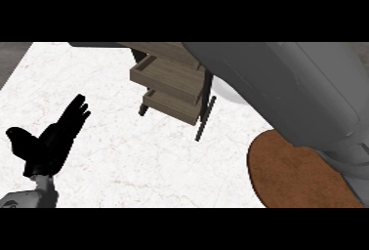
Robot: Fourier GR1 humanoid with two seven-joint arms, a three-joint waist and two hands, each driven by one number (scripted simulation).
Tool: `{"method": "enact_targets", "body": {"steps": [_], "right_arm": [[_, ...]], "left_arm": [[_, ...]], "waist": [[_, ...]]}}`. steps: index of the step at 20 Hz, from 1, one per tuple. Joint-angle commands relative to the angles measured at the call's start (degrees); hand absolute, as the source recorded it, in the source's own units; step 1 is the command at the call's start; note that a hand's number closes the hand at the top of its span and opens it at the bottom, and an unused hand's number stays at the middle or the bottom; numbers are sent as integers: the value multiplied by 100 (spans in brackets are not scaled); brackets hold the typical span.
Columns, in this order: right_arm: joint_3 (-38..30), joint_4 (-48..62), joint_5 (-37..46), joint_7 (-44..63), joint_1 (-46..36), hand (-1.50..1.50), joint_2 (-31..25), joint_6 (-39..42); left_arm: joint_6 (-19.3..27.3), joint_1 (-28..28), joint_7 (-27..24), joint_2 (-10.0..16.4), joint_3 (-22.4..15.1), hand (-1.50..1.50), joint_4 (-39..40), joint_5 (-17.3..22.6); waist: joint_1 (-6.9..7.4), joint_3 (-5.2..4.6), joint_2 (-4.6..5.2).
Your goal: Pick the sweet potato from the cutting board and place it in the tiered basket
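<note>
The white, faintly veined stone counter [144, 156] fills most of the view, spreading out below and to the left of the tiered basket. Next in size, the thick grey right forearm [302, 93] slants from the lower right up to the basket's right side and covers that side of it. The right hand does not show, so I cannot tell whether its fingers are spread or closed. The brown, round, wood-grained cutting board [296, 180] lies on the counter below and to the right of the basket, well apart from it. Its right part is hidden under the forearm, and the part that shows is bare. The tiered basket [169, 80], pale wooden trays stacked on thin dark legs, stands near the top of the view. Three trays show, one above the other, and the visible strip of the middle tray's inside is plain wood. The sweet potato cannot be seen on the board or in any tray, so I cannot tell where it is. Smallest, the black left hand [51, 141] rises from its grey left forearm [29, 197] well to the lower left of the basket, fingers straight and held together, thumb set apart, touching nothing.
</note>
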Motion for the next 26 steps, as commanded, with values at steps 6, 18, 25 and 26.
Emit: {"method": "enact_targets", "body": {"steps": [6, 18, 25, 26], "right_arm": [[-484, 1058, 472, -426, -375, -150, 623, -521], [-1936, 652, -10, -498, -396, -150, 592, -2107], [-2513, 117, 145, -257, -199, -150, 70, -2635], [-2430, -304, 220, -224, 140, -150, -143, -2464]], "left_arm": [[66, -71, 262, -77, 6, 0, -244, -14], [101, -378, 451, -42, 117, 0, -7, -15], [136, -2, 100, -250, -20, 0, -6, -161], [26, 74, 203, -105, 78, 0, -190, -51]], "waist": [[-3, 3, -5], [-85, 9, -13], [-124, 7, -35], [-180, 13, -66]]}}
